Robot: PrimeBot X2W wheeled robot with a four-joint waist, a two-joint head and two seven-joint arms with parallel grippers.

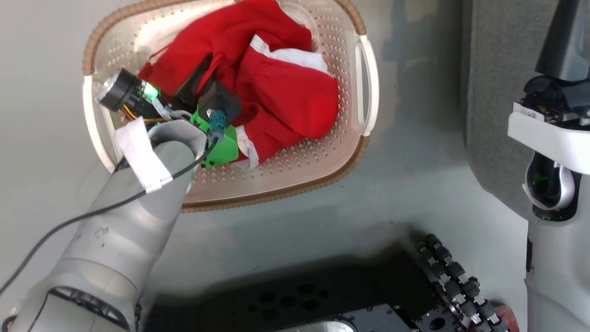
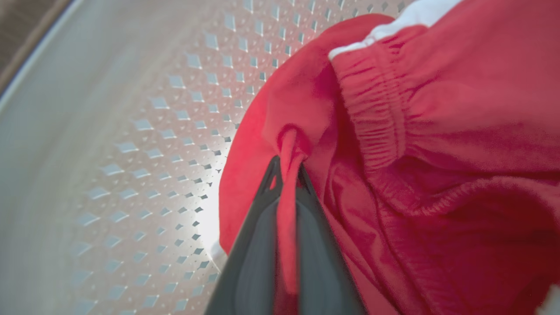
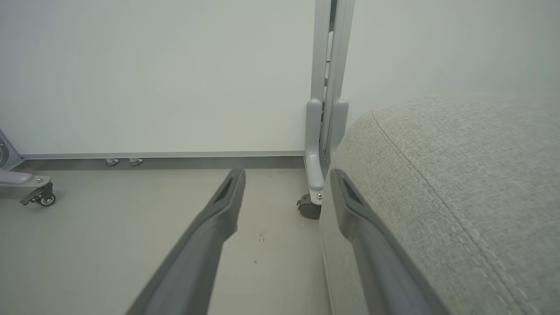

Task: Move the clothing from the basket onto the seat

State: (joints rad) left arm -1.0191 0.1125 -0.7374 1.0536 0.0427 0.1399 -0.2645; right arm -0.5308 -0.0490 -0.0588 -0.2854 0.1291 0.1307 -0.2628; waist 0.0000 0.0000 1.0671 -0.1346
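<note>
Now the grasp seems made: the left gripper [image 2: 286,170] pinches a fold of the red clothing [image 2: 437,131] inside the basket [image 1: 295,168], the right gripper [image 3: 286,181] hangs released beside the seat [image 3: 459,175], and next comes a lift.

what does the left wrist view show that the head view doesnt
Left wrist view: the left gripper shut on a pinched fold of the red clothing. Head view: the basket with its brown rim and white handle, and the grey seat at right. Both: red clothing lying in the perforated basket.
</note>
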